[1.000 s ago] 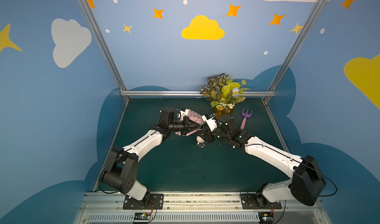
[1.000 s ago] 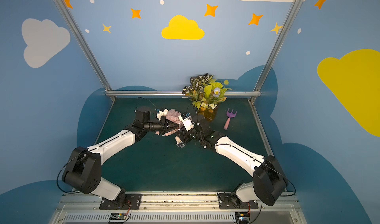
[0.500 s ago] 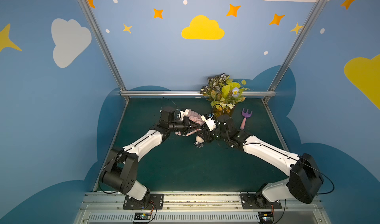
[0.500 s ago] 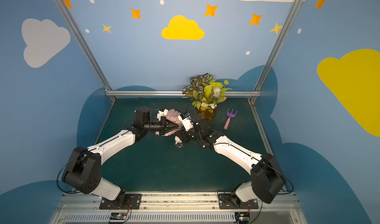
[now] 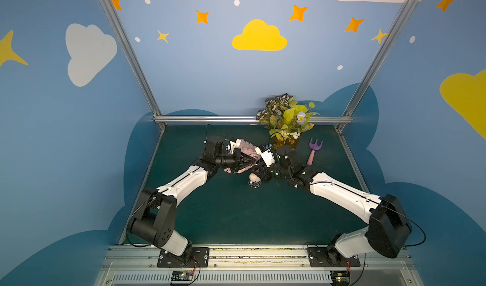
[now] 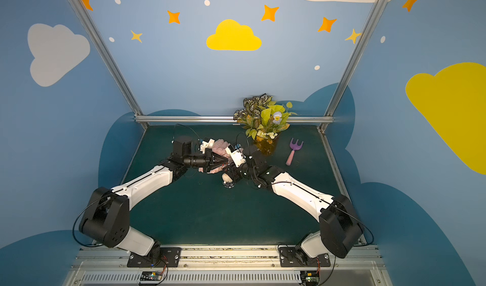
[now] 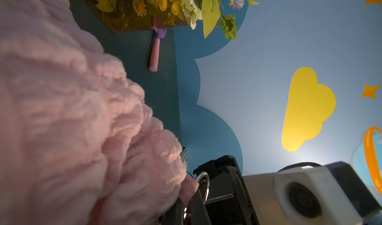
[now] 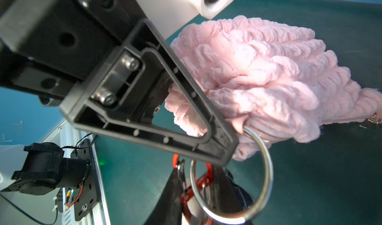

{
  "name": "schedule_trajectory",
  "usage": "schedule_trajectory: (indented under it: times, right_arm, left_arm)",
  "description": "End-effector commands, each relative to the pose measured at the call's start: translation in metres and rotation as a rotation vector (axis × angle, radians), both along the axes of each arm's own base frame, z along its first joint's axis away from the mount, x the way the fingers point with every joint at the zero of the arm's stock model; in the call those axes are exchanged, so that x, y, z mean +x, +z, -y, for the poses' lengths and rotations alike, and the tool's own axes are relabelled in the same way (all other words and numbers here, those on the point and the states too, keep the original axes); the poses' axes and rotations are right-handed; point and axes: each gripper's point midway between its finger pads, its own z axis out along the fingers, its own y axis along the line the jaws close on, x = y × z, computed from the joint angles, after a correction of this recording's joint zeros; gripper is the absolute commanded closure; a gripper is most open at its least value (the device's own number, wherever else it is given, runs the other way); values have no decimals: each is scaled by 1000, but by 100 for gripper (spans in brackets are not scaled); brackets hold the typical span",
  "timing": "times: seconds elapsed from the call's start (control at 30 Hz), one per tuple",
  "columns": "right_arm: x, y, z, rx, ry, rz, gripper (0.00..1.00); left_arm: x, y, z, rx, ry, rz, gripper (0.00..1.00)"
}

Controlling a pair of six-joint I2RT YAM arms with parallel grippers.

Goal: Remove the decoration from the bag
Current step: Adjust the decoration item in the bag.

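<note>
The pink puffy bag (image 5: 247, 149) (image 8: 268, 69) lies on the green mat between both arms. My left gripper (image 5: 253, 163) (image 7: 190, 211) is shut on the pink tab at the bag's corner, where a large metal ring (image 8: 266, 172) (image 7: 206, 182) hangs. The decoration (image 5: 254, 179) (image 6: 226, 179), a small white plush in a dark dress, lies just in front of the bag. Its red clasp (image 8: 208, 170) is hooked through the ring. My right gripper (image 8: 196, 193) has its two dark fingers pressed on either side of that clasp; in both top views its fingertips are hidden under its wrist.
A potted leafy plant (image 5: 285, 119) stands at the back of the mat, right behind the right wrist. A purple toy rake with a pink handle (image 5: 313, 150) lies to its right. A metal frame rail (image 5: 210, 118) runs along the back edge.
The right gripper's fingers have drawn together onto the red clasp. The right wrist has edged slightly toward the bag. The left arm holds still.
</note>
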Motion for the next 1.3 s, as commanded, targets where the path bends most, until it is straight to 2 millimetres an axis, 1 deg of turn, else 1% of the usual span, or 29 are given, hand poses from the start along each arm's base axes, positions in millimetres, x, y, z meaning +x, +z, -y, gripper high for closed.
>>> schedule_trajectory:
  times: [0.0, 0.27, 0.43, 0.6, 0.63, 0.73, 0.9, 0.97, 1.13, 1.27]
  right_arm:
    - [2, 7, 1, 35, -28, 14, 79]
    - [5, 4, 7, 65, -86, 8, 84]
    - [8, 3, 12, 75, -139, -6, 91]
    - [13, -5, 20, 83, -219, -63, 97]
    - [13, -7, 21, 91, -236, -81, 98]
    - [12, -12, 22, 116, -272, -139, 99]
    - [14, -26, 25, 152, -331, -225, 100]
    - [14, -30, 27, 168, -347, -254, 100]
    - [13, -36, 28, 182, -347, -280, 100]
    - [11, -35, 30, 196, -336, -279, 100]
  left_arm:
    - [0, 19, 7, -35, -39, 60, 98]
    - [1, 18, 6, -33, -30, 60, 98]
    - [3, 18, 5, -33, -24, 65, 98]
    - [6, 19, 4, -32, -2, 98, 98]
    - [7, 19, 4, -31, 4, 106, 96]
    - [10, 17, 1, -24, 30, 132, 87]
    - [16, 11, -2, -16, 63, 153, 82]
    - [18, 7, -3, -12, 69, 153, 84]
    - [20, -2, -4, -7, 75, 145, 93]
    - [20, -6, -4, -6, 74, 144, 98]
